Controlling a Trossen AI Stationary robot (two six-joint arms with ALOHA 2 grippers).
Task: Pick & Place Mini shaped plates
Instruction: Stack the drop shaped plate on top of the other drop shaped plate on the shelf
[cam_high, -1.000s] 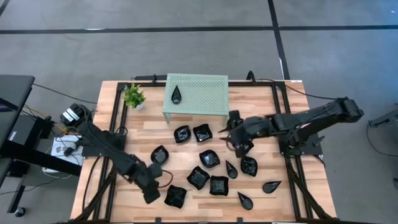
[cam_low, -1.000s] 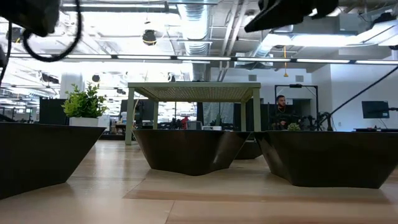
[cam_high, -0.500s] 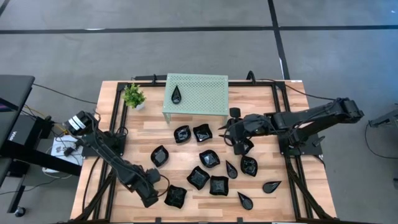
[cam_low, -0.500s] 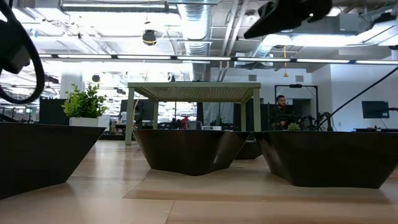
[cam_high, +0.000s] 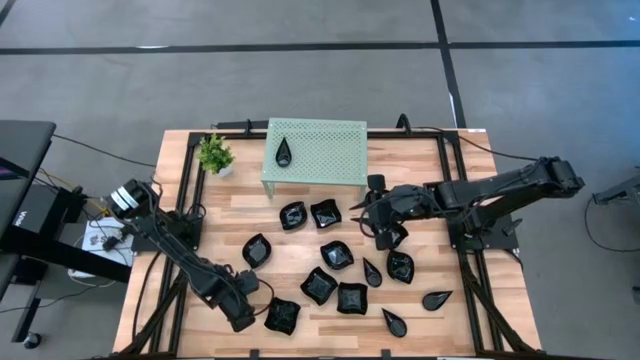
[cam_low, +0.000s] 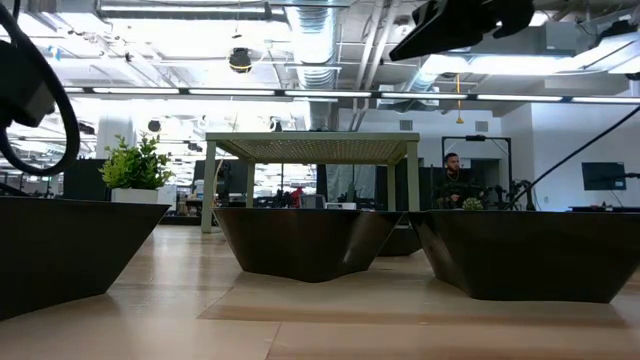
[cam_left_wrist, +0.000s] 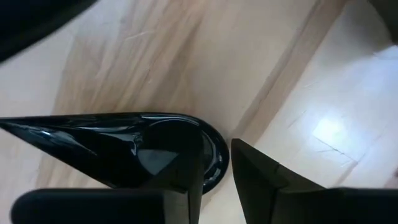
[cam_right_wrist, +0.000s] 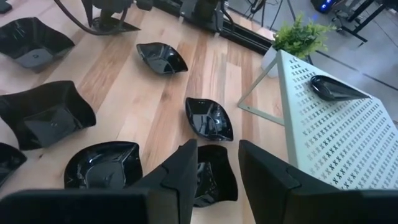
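Note:
Several small black shaped plates lie on the wooden table (cam_high: 430, 180). My left gripper (cam_high: 242, 316) points down at the near left, open, at the round end of a teardrop plate (cam_high: 283, 315). In the left wrist view my left gripper (cam_left_wrist: 217, 180) straddles that plate's rim (cam_left_wrist: 216, 155), one finger over the bowl, the other over bare wood. My right gripper (cam_high: 374, 222) hangs open above the middle of the table, with nothing between its fingers (cam_right_wrist: 180, 174). One teardrop plate (cam_high: 284, 152) lies on top of the green rack (cam_high: 320, 150). My left gripper comes from above with one finger (cam_left_wrist: 180, 180) inside the plate and one finger (cam_left_wrist: 258, 180) outside its rim. The plate rests flat on the table. I cannot tell whether either finger touches the rim.
The green perforated rack stands at the far middle, with a small potted plant (cam_high: 215, 155) to its left. Loose plates crowd the table's middle and near right, among them a teardrop plate (cam_high: 393, 322) and a leaf plate (cam_high: 257, 250). Bare wood lies at the far right.
My left gripper has gone down and a little toward the table's near edge, ending at the rim of the teardrop plate's round end. The gap between its fingers looks the same. The plate has stayed where it was.

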